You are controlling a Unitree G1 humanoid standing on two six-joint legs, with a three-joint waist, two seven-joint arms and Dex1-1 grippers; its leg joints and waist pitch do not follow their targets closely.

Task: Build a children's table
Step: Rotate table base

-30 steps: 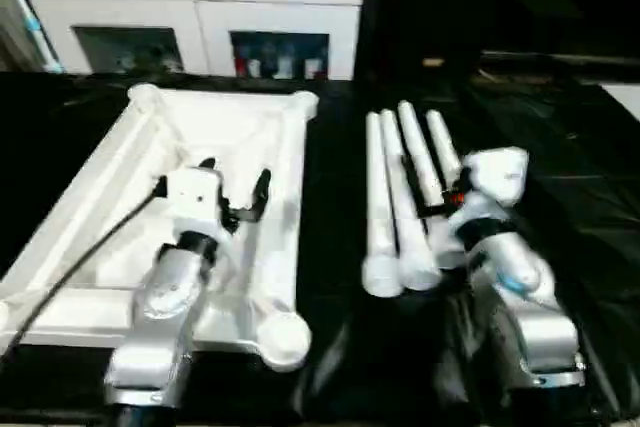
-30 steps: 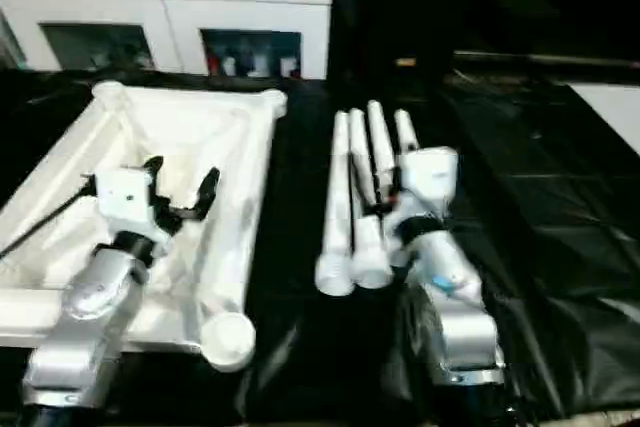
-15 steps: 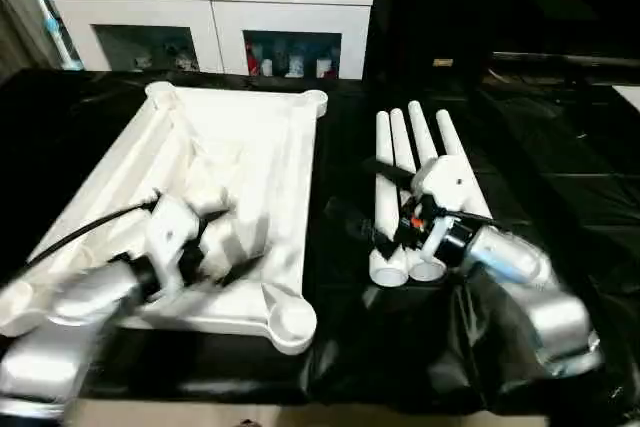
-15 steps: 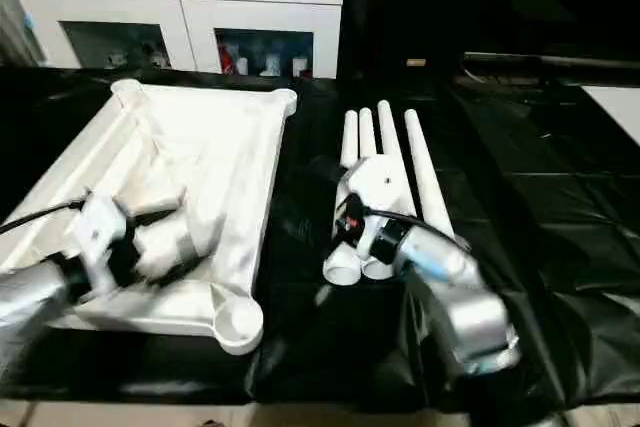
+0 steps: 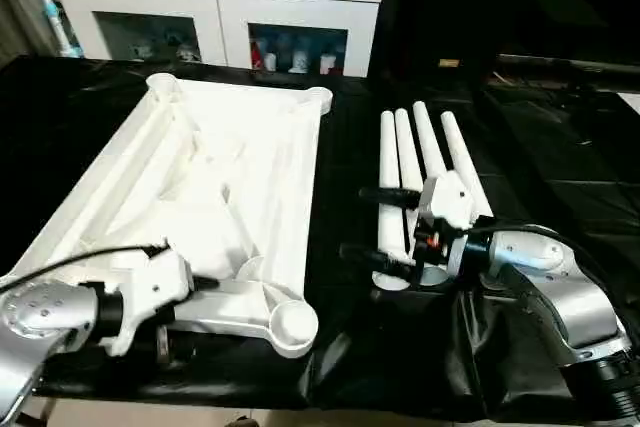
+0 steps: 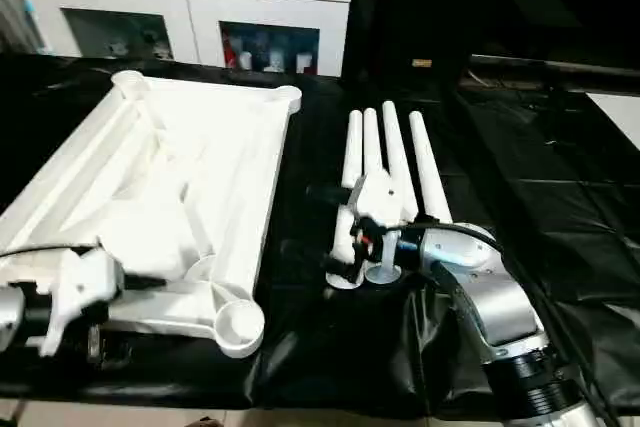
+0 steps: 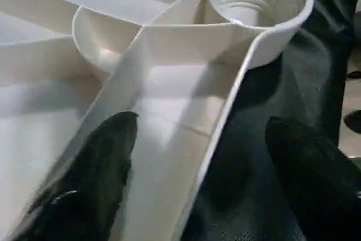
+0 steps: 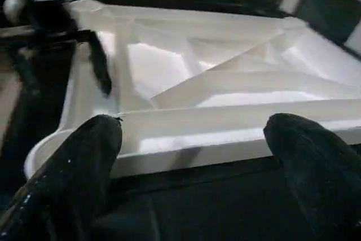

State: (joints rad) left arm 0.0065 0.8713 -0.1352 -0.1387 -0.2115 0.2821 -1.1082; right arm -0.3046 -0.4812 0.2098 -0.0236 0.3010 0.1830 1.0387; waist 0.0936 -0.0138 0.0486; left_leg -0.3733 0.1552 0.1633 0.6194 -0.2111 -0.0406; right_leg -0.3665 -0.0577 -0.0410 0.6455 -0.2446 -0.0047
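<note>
Pincers both gape empty, the left pincer [image 5: 185,322] having swung down to the tabletop [image 5: 230,197]'s near edge and the right pincer [image 5: 375,224] turned sideways over the legs [image 5: 415,162] on the black counter [image 5: 560,177], so grasping looks imminent.

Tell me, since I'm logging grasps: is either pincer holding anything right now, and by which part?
Nothing is held. The left pincer stands open astride the tabletop rim near a corner socket; the right pincer is open above the legs.
</note>
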